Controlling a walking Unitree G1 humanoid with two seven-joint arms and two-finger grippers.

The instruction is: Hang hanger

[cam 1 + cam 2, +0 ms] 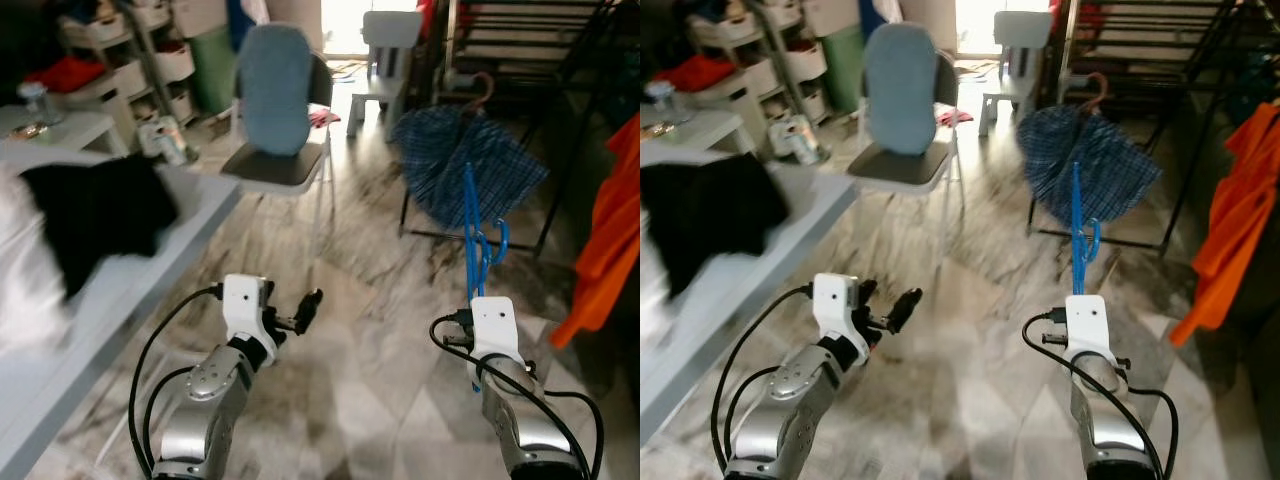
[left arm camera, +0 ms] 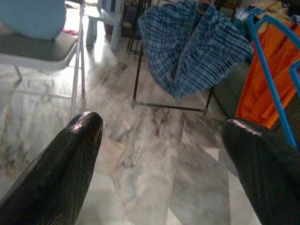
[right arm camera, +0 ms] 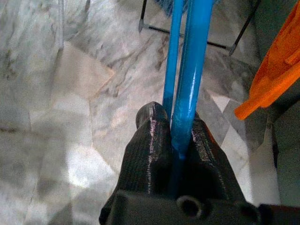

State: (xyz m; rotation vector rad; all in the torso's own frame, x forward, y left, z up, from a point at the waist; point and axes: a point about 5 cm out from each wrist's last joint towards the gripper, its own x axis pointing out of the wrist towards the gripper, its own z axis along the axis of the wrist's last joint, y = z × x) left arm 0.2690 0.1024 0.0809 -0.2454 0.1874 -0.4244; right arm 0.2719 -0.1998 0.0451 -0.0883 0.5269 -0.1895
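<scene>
1 blue hanger (image 3: 190,70) in right gripper (image 3: 176,136)

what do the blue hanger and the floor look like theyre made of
The hanger, clamped in the right hand, looks like plastic: uniform bright blue with a smooth, slightly glossy rounded bar, though coated metal is possible. The floor looks like polished marble or marble-look tile: grey veins, visible joints and soft reflections.
</scene>
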